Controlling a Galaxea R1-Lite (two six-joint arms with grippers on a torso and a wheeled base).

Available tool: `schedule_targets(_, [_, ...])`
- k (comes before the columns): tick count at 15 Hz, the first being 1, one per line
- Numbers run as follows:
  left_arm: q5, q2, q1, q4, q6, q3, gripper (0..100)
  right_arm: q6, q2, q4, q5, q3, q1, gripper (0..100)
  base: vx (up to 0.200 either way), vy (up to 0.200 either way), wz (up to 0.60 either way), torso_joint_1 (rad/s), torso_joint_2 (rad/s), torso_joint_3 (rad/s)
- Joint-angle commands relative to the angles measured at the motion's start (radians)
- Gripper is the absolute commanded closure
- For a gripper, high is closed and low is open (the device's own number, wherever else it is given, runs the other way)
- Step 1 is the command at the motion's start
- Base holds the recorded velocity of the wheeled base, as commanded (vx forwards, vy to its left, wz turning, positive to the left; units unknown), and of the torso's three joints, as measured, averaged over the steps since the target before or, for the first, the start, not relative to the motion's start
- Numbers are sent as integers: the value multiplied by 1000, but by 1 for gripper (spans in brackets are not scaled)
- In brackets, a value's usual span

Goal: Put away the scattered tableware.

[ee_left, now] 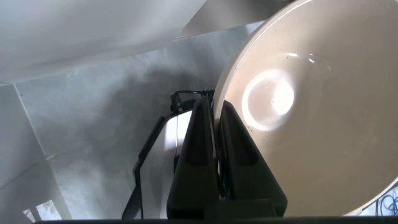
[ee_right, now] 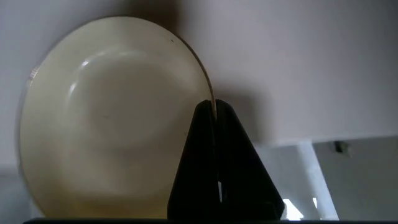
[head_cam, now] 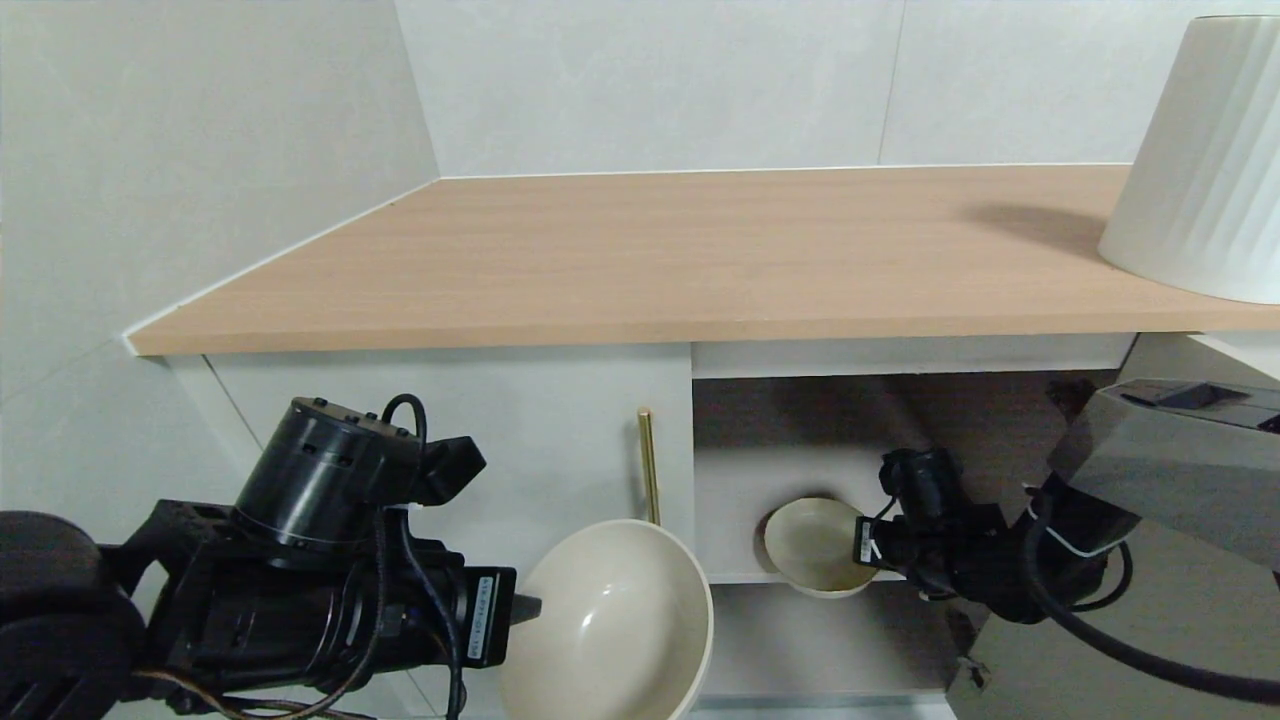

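My left gripper (head_cam: pixel 527 607) is shut on the rim of a large cream bowl (head_cam: pixel 610 625), held tilted in front of the closed cabinet door (head_cam: pixel 450 450). Its two fingers (ee_left: pixel 214 134) pinch that large bowl (ee_left: pixel 311 106) at its edge. My right gripper (head_cam: pixel 868 540) is shut on the rim of a smaller cream bowl (head_cam: pixel 815 545), which is at the front edge of the shelf (head_cam: pixel 735 577) inside the open cabinet. Seen from the wrist, that small bowl (ee_right: pixel 112 118) faces the camera with my right gripper (ee_right: pixel 214 115) clamped on its rim.
A wooden countertop (head_cam: pixel 680 260) runs above the cabinet, with a white ribbed lampshade (head_cam: pixel 1210 160) at its right end. A brass handle (head_cam: pixel 647 465) marks the closed door's edge. The open cabinet door (head_cam: pixel 1180 470) stands at the right.
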State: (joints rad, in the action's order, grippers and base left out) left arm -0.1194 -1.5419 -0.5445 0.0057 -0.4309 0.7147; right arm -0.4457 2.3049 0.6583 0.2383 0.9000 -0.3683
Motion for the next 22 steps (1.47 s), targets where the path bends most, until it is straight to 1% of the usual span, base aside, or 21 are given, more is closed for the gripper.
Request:
schedule_targets(1, [0,-3,0,0,-2,0,100,-11,44,0,21,37,12,100,0,0,0,0,0,0])
schedule_targets(6, [1,-9,0,0,0,0,100,-21,67,-2,67,99,22,100,0,0,0,0,0,0])
schedule_targets(7, [1,-10,0,-1,0,0,100,-19,85,-8,87,137,28,100,0,0,0,0,0,0])
schedule_targets(10, [1,-10,0,-1,0,3,100,-16,111,-23,88,194,37,100,0,0,0,0,0,0])
schedule_targets(19, [3,-20,0,-1,-2,3,100,-11,114,-32,88,194,40,100,0,0,0,0,0,0])
schedule_targets(20, [3,-21,0,-1,-2,3,100,-11,113,-37,88,195,40,0,0,0,0,0,0,0])
schedule_targets(22, [4,-29,0,-3,-5,5,100,-13,103,-37,88,191,38,0,0,0,0,0,0,0])
